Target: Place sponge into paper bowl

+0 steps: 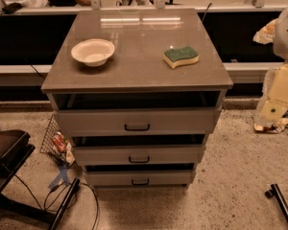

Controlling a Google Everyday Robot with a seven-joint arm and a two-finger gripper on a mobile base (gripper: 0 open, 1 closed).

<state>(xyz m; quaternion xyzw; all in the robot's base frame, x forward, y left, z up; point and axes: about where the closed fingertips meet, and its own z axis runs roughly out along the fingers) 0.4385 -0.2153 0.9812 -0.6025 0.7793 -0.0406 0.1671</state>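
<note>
The sponge (181,56), yellow with a dark green top, lies flat on the right side of the grey cabinet top (134,66). The white paper bowl (92,51) stands upright and empty on the left side of the same top, well apart from the sponge. I cannot make out the gripper's fingers anywhere in the camera view. A pale bulky shape (286,30) at the right edge, beside the cabinet and right of the sponge, is part of my arm.
The cabinet has three drawers (137,126), each pulled slightly out. A railing and counter (134,6) run behind it. Litter lies on the floor to the right. A wire basket (55,140), cables and a dark stand are at the lower left.
</note>
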